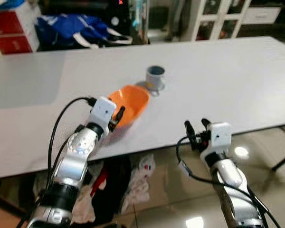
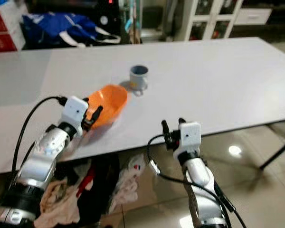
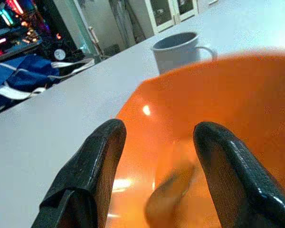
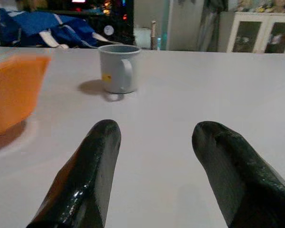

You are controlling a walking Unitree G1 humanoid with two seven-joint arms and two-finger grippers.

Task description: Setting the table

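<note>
Presently, the orange bowl (image 1: pixel 129 104) sits tilted on the white surface (image 1: pixel 218 85), near its front edge, with the grey mug (image 1: pixel 155 77) just behind it; the left gripper (image 1: pixel 118 116) is at the bowl's near rim, fingers apart. The left wrist view shows the bowl's interior, where a blurred reflection cannot be identified. The right gripper (image 1: pixel 195 129) is at the front edge, fingers apart and holding nothing.

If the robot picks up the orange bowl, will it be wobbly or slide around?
The orange bowl looks like thin, shiny plastic, so it is probably light and a bit slippery. Its rounded bottom already sits tilted on the table, so it could rock or scoot if nudged. The left gripper is at its rim, jaws open; a rim grip might let it swing.
</note>
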